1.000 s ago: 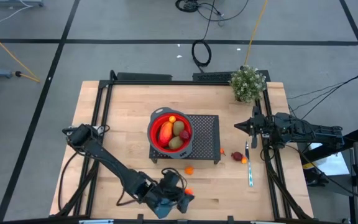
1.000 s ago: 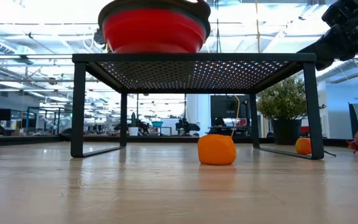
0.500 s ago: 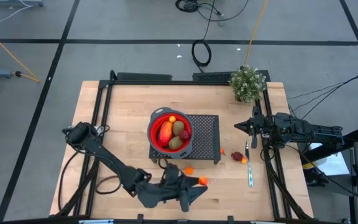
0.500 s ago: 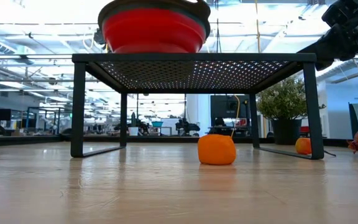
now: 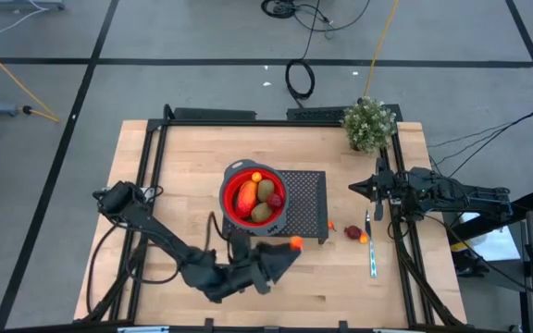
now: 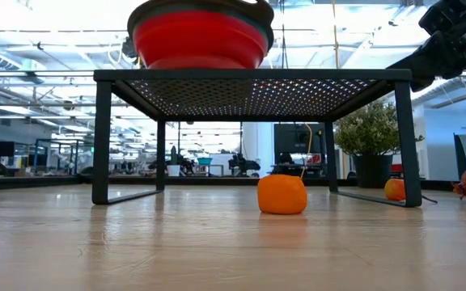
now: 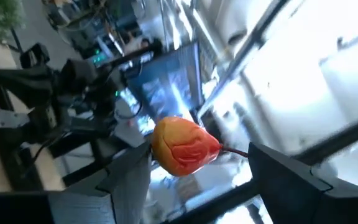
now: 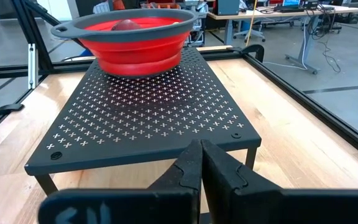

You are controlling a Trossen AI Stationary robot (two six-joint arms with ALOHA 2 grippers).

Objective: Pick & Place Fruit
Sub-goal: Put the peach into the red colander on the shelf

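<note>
Left arm stretched low across front of worktop, elbow bent, left hand [image 5: 290, 248] raised near middle, fingers [image 7: 129, 180] clamped on small orange fruit [image 7: 183, 146]. Right arm waited at right edge, right hand [image 8: 201, 163] fully closed, empty.

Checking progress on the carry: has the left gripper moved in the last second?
Yes. In the high view the left gripper, holding an orange fruit, has moved from the table's front edge toward the red bowl.
</note>
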